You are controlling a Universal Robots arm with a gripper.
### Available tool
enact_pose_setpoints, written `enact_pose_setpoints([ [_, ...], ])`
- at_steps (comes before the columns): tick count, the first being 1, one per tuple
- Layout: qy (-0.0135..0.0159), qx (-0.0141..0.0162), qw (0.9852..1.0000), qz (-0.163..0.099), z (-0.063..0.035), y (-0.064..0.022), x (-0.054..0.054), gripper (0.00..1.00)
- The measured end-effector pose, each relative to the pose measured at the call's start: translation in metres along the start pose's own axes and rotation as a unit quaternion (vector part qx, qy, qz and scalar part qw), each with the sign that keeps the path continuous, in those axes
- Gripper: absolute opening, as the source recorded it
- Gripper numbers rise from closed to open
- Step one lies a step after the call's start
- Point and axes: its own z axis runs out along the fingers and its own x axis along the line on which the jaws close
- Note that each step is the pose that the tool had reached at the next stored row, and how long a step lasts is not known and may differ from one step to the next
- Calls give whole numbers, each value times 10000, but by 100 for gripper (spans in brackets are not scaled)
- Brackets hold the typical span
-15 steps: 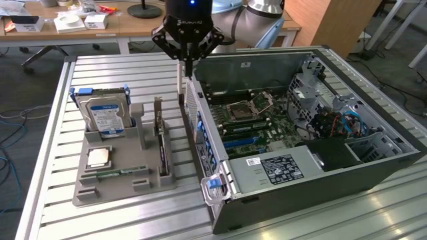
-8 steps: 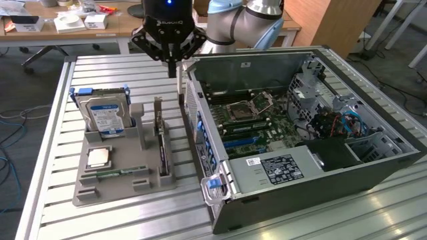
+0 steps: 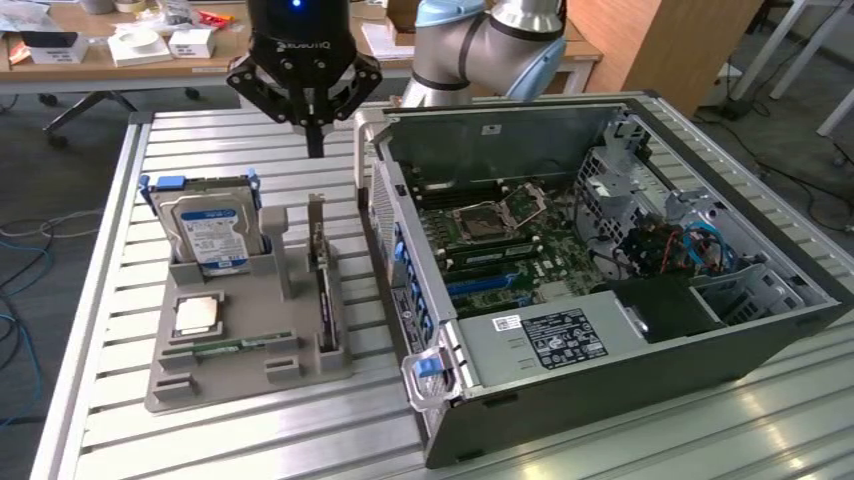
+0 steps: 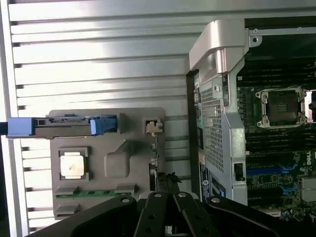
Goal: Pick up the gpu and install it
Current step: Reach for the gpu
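Lower left of the exterior view, a grey holder (image 3: 220, 385) on the slatted table (image 3: 267, 440) keeps the gpu (image 3: 322, 275) standing on edge in its slot beside the open computer case (image 3: 747, 330), likely so its top edge can be pinched. Farther back, upper centre, the fingers (image 3: 316, 140) are closed on nothing. They hover above the gpu's far end, apart from it.

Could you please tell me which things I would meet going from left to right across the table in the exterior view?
hard drive → gpu, standing on edge in the grey holder → open computer case
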Motion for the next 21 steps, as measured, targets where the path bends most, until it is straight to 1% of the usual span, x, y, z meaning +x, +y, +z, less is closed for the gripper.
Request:
enact_pose_setpoints([
  [3, -1, 0, 10000, 6, -1, -5, 63, 10],
  [9, 0, 0, 10000, 6, -1, -6, 70, 10],
  [11, 0, 0, 10000, 7, -2, -19, 69, 10],
  [16, 0, 0, 10000, 6, -6, -116, 60, 10],
  [21, 0, 0, 10000, 6, -11, -237, 49, 10],
])
